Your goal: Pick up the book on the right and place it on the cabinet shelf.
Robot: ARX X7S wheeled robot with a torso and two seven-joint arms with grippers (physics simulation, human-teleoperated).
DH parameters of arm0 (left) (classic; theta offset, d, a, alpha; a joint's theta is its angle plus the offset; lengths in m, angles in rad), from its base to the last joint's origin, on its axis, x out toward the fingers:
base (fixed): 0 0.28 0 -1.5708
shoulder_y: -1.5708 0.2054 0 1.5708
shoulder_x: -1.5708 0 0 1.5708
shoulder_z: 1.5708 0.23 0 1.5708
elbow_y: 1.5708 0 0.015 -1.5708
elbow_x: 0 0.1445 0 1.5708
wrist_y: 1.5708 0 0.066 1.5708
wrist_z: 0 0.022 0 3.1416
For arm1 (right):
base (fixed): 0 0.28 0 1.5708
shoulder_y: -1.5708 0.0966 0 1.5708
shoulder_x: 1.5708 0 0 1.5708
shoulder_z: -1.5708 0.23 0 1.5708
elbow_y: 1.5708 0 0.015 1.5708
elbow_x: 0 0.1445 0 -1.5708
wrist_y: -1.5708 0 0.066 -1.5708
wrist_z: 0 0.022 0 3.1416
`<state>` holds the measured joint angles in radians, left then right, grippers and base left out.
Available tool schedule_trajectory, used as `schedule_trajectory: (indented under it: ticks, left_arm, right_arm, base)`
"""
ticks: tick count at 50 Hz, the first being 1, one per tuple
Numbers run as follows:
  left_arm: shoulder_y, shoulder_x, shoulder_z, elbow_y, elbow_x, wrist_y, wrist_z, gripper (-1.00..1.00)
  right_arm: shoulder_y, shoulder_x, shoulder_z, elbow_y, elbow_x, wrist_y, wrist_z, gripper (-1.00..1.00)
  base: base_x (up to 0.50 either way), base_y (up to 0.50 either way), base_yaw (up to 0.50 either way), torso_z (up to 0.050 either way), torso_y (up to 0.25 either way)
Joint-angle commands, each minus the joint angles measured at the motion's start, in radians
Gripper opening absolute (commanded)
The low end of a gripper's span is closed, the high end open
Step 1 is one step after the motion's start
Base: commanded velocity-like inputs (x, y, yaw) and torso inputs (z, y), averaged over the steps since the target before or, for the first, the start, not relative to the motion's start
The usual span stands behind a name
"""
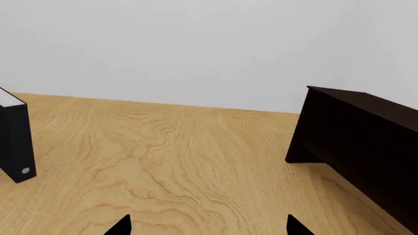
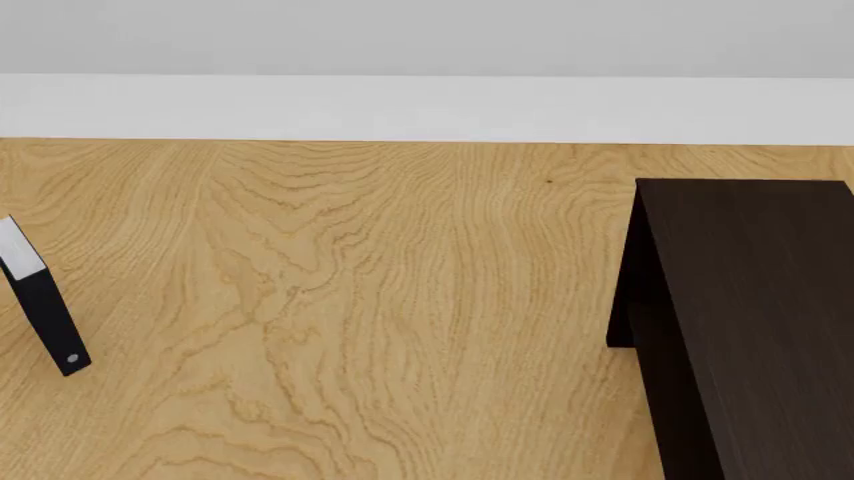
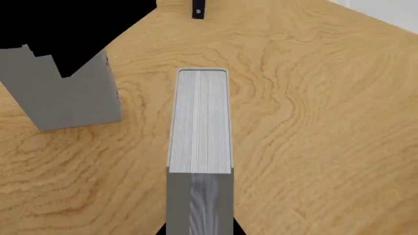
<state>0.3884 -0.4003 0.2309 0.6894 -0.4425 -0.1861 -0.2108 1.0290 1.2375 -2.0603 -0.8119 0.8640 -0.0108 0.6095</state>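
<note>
The book (image 3: 201, 122), a thick light-grey hardcover, shows edge-on in the right wrist view with its pale page edges facing the camera. My right gripper (image 3: 199, 230) is shut on it, one dark fingertip on each cover. The very dark cabinet (image 2: 754, 300) stands at the right of the head view, its flat top board above a lower shelf edge that shows at its left side. My left gripper (image 1: 209, 226) is open over bare wood with nothing between its tips. Neither gripper appears in the head view.
A slim black book (image 2: 47, 320) with a small round mark stands at the left, also seen as the black book (image 1: 16, 142). A grey block shows beside the dark parts of my left gripper. A white wall (image 2: 427, 105) bounds the wooden surface (image 2: 374, 300).
</note>
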Motion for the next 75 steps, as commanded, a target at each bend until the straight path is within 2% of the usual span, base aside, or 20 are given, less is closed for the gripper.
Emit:
schedule_trajectory:
  ticks: [1, 14, 31, 49, 64, 75]
  left_arm:
    - [-0.002, -0.004, 0.003, -0.001, -0.002, 0.001, -0.003, 1.0]
    - [-0.007, -0.009, 0.011, -0.006, -0.001, 0.005, -0.002, 1.0]
    - [0.001, -0.016, 0.017, 0.003, 0.001, 0.012, -0.006, 1.0]
    - [0.001, -0.028, 0.019, 0.026, -0.006, -0.002, -0.021, 1.0]
    - [-0.01, -0.034, 0.027, 0.02, -0.01, -0.006, -0.019, 1.0]
    - [-0.016, -0.033, 0.035, 0.009, -0.01, -0.003, -0.017, 1.0]
  right_arm:
    - [0.059, 0.041, 0.084, -0.021, -0.047, -0.047, 0.025, -1.0]
    - [0.115, 0.002, 0.17, 0.012, -0.013, -0.121, 0.076, -1.0]
    - [0.183, -0.127, 0.277, 0.129, 0.08, -0.164, 0.128, -1.0]
    - [0.268, -0.294, 0.365, 0.292, 0.2, -0.168, 0.068, -1.0]
    - [0.347, -0.452, 0.419, 0.514, 0.29, -0.09, 0.095, -1.0]
    - [0.438, -0.604, 0.379, 0.68, 0.216, 0.069, 0.124, -1.0]
  base:
    - [0.0, 0.0, 0.0, 0.0, 0.0]
    - [0.0, 0.0, 0.0, 0.0, 0.001]
    - [0.0, 0.0, 0.0, 0.0, 0.001]
    - [0.0, 0.0, 0.0, 0.0, 0.001]
    - [0.0, 0.0, 0.0, 0.0, 0.001]
    - [0.0, 0.0, 0.0, 0.0, 0.001]
